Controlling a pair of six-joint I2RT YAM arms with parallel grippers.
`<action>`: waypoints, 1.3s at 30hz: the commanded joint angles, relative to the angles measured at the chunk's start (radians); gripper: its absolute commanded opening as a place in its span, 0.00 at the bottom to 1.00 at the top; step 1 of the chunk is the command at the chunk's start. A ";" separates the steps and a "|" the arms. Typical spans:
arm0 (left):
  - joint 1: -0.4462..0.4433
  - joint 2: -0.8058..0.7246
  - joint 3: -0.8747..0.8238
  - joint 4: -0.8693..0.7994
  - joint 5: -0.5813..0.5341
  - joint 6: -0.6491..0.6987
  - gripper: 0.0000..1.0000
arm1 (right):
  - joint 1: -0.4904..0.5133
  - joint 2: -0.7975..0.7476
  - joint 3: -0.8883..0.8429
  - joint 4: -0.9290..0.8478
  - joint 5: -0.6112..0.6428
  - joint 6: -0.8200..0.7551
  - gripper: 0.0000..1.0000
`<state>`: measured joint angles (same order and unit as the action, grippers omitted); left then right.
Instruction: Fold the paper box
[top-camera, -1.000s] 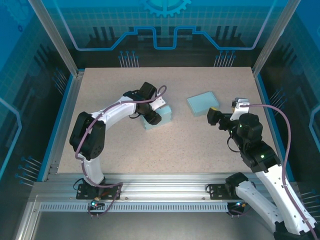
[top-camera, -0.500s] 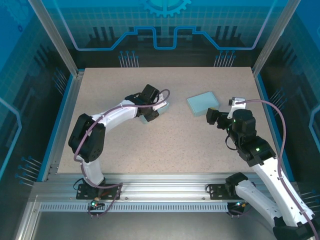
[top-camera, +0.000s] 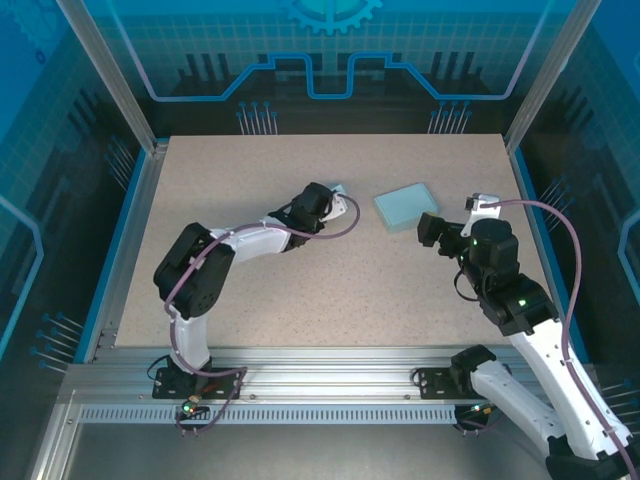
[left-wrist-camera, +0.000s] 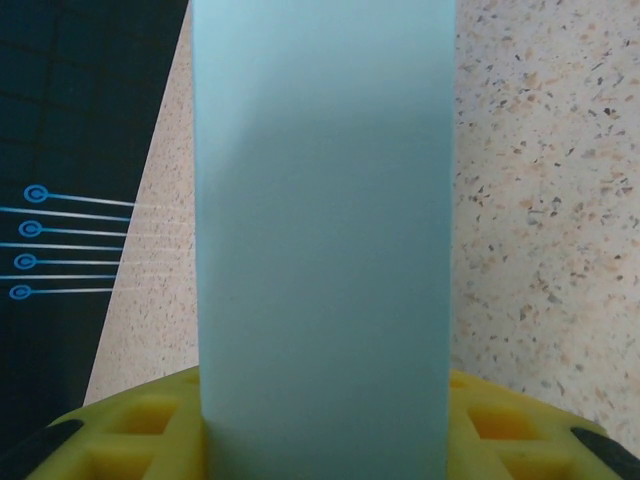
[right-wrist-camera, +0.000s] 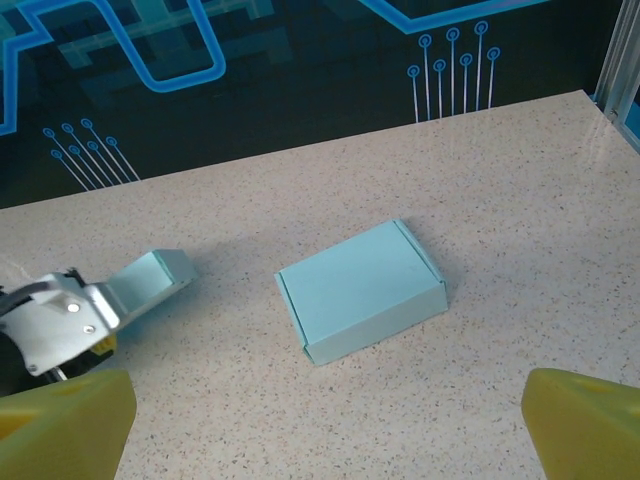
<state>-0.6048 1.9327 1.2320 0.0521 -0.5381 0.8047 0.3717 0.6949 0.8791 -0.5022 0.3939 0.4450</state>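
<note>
Left end effector (top-camera: 333, 197) is clamped on a pale blue paper box (top-camera: 339, 190), toward the far middle of the worktop (top-camera: 330, 290). In the left wrist view a flat panel of the box stands upright between the yellow fingers (left-wrist-camera: 130, 430) and blocks most of that view. In the right wrist view the held box pokes out past the end effector with its end closed. It sits low over the worktop; cannot tell whether it touches.

A second box, closed (top-camera: 405, 207), same pale blue, lies flat on the worktop to the right of the held one, apart from it and turned a bit askew.

Right end effector (top-camera: 428, 228) has its jaws wide apart with nothing between them. It sits just on the near-right side of the closed box, pointing at it and not touching it. Its yellow fingertips (right-wrist-camera: 60, 425) frame the bottom corners of the right wrist view.
</note>
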 joint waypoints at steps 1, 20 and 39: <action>-0.029 0.040 -0.006 0.123 -0.023 0.051 0.36 | -0.011 -0.010 0.029 -0.016 0.023 0.018 1.00; -0.144 0.106 -0.023 0.049 0.046 0.023 0.99 | -0.011 0.003 0.043 -0.042 0.013 0.024 1.00; -0.101 -0.605 -0.327 -0.200 0.075 -0.624 0.99 | -0.022 0.095 0.006 0.005 0.112 -0.003 1.00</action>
<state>-0.7738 1.3998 0.9787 -0.1307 -0.3908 0.3576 0.3706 0.7692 0.8921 -0.5365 0.4622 0.4580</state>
